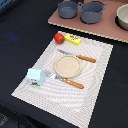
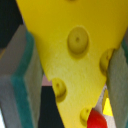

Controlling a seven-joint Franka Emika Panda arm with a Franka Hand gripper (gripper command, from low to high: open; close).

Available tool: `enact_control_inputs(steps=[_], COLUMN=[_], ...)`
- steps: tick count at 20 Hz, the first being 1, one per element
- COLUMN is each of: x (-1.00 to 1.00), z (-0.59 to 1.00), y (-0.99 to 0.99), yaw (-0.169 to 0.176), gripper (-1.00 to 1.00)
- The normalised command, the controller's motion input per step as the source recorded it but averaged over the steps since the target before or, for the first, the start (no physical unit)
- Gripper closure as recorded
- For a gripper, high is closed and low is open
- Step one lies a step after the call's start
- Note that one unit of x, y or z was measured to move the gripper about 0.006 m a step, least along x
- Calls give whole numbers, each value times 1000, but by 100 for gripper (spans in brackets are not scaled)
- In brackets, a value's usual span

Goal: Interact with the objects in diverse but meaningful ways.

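Holed yellow cheese wedge (image 2: 70, 55) pinched between the gripper's (image 2: 70, 65) two grey, teal-edged fingers (image 2: 20, 85).

The wedge fills the gap between the fingers, tip pointing away; a small red tomato (image 2: 96, 119) shows just beyond that tip. Judged best: keep the pinch firm and lower it into the left grey pot.

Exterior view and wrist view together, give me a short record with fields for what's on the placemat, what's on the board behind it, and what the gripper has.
placemat: plate in the middle, knife and fork on either side of it
mat corners: red tomato touching yellow rectangular box; white-blue milk carton on the exterior view's left
board: two grey pots, a pale bowl at the edge
gripper: shut on holed yellow cheese wedge, seen only in the wrist view
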Motion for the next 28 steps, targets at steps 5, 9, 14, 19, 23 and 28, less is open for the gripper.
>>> enact_control_inputs(steps=[5, 9, 14, 19, 23, 28], x=[-275, -219, -198, -126, -120, -117], z=[-307, -304, -255, -181, -201, -223], y=[-122, -138, -165, -215, -217, -151], yaw=[5, 3, 0, 0, 0, 0], gripper=[100, 100, 100, 100, 100, 100])
